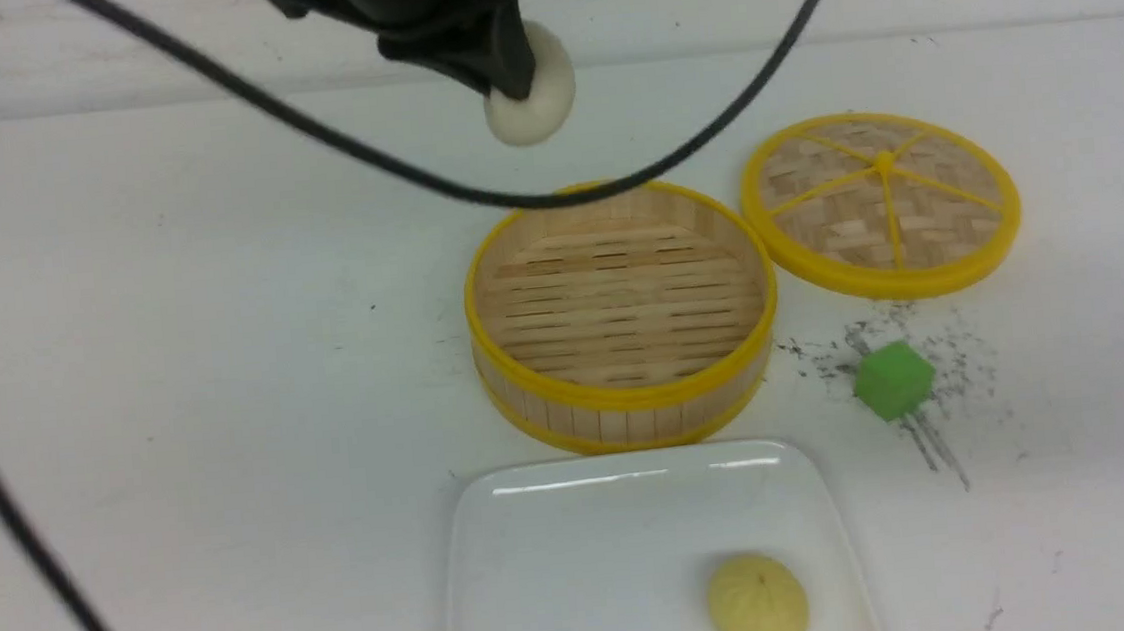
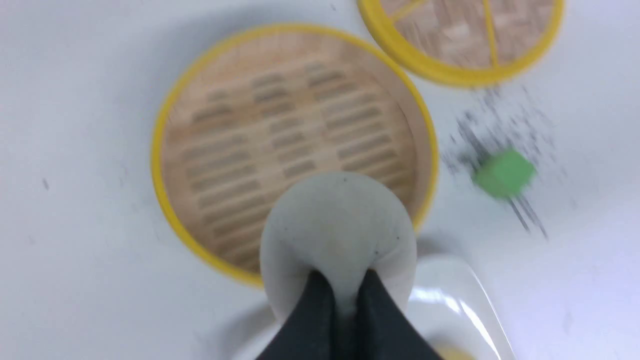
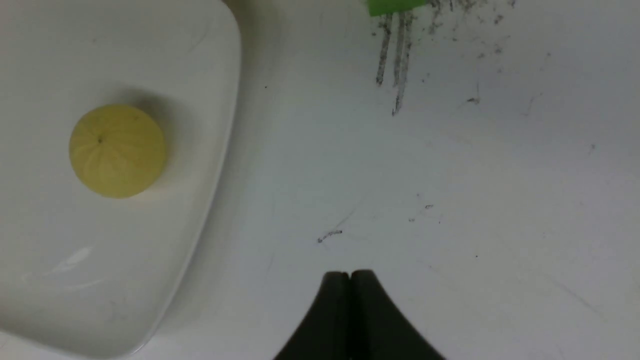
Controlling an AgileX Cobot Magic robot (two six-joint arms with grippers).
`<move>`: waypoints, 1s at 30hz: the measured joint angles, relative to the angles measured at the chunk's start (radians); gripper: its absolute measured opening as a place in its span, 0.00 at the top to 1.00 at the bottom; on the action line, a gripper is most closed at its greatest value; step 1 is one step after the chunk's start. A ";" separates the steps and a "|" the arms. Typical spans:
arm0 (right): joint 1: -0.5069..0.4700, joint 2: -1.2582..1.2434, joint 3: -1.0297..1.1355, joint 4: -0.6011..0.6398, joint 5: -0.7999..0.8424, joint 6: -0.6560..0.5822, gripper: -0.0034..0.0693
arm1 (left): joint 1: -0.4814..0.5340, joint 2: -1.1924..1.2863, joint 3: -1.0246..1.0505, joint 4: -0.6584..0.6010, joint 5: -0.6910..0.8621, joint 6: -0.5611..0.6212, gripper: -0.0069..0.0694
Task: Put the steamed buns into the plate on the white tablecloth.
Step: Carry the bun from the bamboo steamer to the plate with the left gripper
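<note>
My left gripper (image 1: 509,84) is shut on the off-white steamed bun (image 1: 537,97) and holds it high in the air, over the near rim of the steamer in the left wrist view (image 2: 337,225). The pale yellow bun (image 1: 757,603) lies in the white plate (image 1: 561,556) at its near right; it also shows in the right wrist view (image 3: 117,150). My right gripper (image 3: 350,275) is shut and empty, low over the white tablecloth (image 1: 176,386) to the right of the plate (image 3: 200,200).
An empty bamboo steamer basket (image 1: 629,395) stands just behind the plate. Its yellow-rimmed lid (image 1: 879,200) lies to its right. A green cube (image 1: 893,380) sits among dark scratch marks. A black cable (image 1: 390,164) hangs across the view.
</note>
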 joint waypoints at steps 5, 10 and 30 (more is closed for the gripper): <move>0.000 0.000 0.000 0.000 0.000 0.000 0.94 | -0.087 -0.100 0.361 -0.013 0.000 -0.052 0.87; 0.000 0.000 0.000 0.002 0.000 0.000 0.94 | -0.190 -0.083 0.626 -0.004 -0.128 -0.136 0.84; 0.000 -0.528 0.000 -0.004 0.186 0.013 0.92 | -0.238 -0.001 0.625 0.141 -0.343 -0.340 0.28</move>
